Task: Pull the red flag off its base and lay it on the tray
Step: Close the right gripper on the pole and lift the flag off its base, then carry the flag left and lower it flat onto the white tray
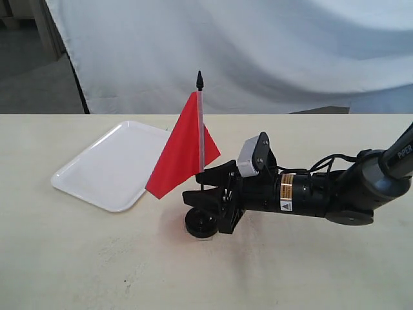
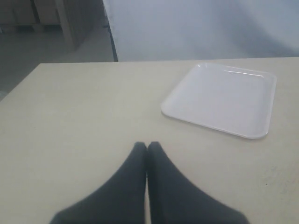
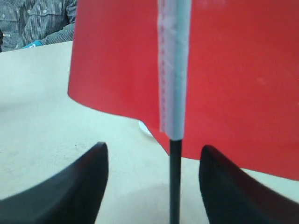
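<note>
Right wrist view shows my right fingers (image 3: 84, 186) spread wide around the red flag (image 3: 117, 60), low on its pole and not yet gripping, since it stands upright in the base (image 1: 201, 225) near the tray (image 1: 110, 165) on the desk (image 1: 322, 271); my left fingers (image 2: 135, 186) sit pressed together, idle.

Right arm (image 1: 335, 187) stretches low and level, jaws spread apart; left jaws pressed together.

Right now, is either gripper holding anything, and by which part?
Nothing: right gripper open around the pole of the red flag; left gripper shut, empty.
</note>
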Controlling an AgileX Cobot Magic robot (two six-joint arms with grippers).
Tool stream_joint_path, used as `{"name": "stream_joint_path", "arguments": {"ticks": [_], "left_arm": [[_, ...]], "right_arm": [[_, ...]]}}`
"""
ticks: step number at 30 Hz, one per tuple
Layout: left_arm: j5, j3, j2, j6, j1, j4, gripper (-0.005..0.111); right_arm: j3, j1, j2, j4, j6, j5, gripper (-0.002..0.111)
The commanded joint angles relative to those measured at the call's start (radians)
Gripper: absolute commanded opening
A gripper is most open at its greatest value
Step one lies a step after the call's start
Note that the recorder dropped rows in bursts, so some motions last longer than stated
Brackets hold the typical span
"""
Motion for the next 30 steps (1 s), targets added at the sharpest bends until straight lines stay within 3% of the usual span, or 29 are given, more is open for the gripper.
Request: {"name": "stream_joint_path", "arguments": {"ticks": [1, 2, 3, 16, 20, 22, 26, 30], "left_arm": [[-0.001, 0.002, -0.003, -0.006, -0.004, 0.004, 0.0], [-0.001, 0.002, -0.003, -0.006, -0.004, 0.004, 0.0], [-0.001, 0.002, -0.003, -0.006, -0.004, 0.004, 0.0], [-0.001, 0.002, -0.003, -0.006, -0.004, 0.004, 0.0], [-0.001, 0.002, -0.003, -0.006, -0.004, 0.004, 0.0], [-0.001, 0.002, -0.003, -0.006, -0.004, 0.004, 0.0], [-0.001, 0.002, -0.003, -0.006, -0.004, 0.004, 0.0], [-0.001, 0.002, -0.003, -0.006, -0.004, 0.004, 0.0]], "right_arm": [[-0.004, 0.001, 0.003, 0.008, -0.004, -0.01, 0.031], [-0.004, 0.001, 0.003, 0.008, -0.018, -0.011, 0.008], [-0.004, 0.001, 0.003, 0.008, -0.024, -0.009, 0.001], [-0.009, -0.001, -0.102, 0.019, 0.135, -0.01, -0.001], [-0.077, 0.01, -0.151, 0.041, 0.403, 0.016, -0.001], [-0.141, 0.029, -0.151, 0.034, 0.535, 0.08, -0.001], [-0.255, 0.111, -0.141, 0.05, 0.704, 0.397, -0.001], [-0.362, 0.189, -0.079, 0.153, 0.788, 0.516, -0.001]]}}
